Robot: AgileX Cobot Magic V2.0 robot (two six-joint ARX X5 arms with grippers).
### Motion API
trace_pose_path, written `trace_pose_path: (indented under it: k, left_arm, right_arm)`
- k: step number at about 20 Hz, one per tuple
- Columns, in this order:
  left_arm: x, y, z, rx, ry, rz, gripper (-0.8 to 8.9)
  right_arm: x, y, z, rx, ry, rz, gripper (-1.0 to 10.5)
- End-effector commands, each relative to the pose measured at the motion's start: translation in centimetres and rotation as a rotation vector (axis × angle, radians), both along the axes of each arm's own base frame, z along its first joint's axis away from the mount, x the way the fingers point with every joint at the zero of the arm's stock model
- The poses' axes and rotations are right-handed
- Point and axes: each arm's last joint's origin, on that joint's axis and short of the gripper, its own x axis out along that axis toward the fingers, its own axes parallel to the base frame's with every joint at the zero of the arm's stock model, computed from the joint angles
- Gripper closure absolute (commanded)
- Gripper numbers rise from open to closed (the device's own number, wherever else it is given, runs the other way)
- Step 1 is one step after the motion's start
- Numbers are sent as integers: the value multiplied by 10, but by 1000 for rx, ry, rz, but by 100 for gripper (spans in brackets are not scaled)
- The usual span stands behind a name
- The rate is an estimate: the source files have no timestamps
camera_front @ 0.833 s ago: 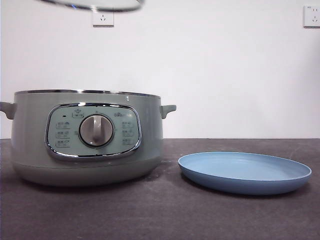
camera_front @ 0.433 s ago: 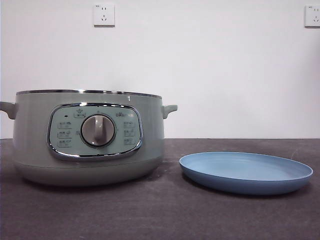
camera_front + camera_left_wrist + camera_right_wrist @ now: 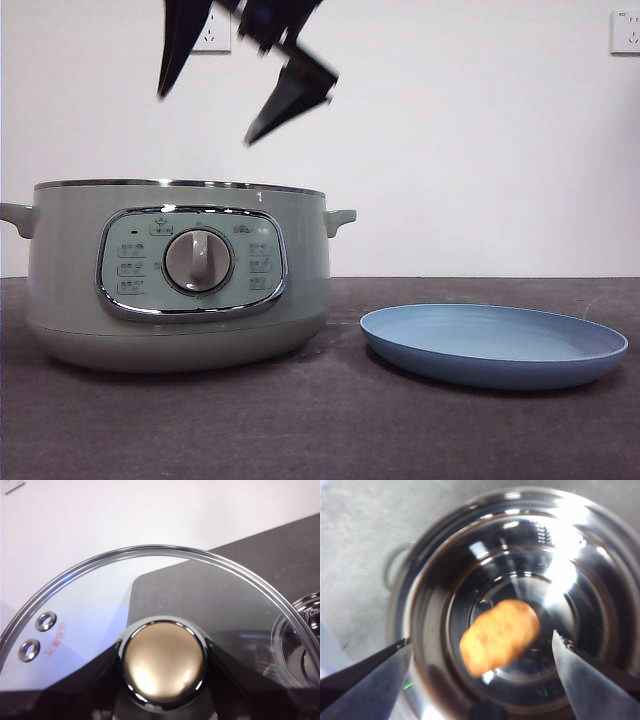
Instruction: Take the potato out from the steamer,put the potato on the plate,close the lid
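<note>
Table dark grey; white wall with 2 sockets.

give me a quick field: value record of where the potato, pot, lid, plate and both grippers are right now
potato: lying inside the pot, not gripped
pot: on the table, uncovered
lid: off the pot, held by its knob
plate: bare, on the table beside the pot
left gripper: shut on the lid's knob
right gripper: open above the pot, jaws either side of the potato
</note>
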Motion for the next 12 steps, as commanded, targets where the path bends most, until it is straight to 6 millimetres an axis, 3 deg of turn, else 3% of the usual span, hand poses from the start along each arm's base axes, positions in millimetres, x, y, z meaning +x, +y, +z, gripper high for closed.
trace_pose_path:
  k: [1,6,12]
  left_arm:
    - [-12,5,7,-32,-65,15,821]
    - [-17,6,2,-40,-26,23,821]
    - [-18,7,-1,-40,3,28,821]
  right_arm:
    - [4,12,-14,-2,4,-8,472]
    - [6,28,-36,-50,-10,-10,468]
    - [10,32,-55,-94,27,-35,472]
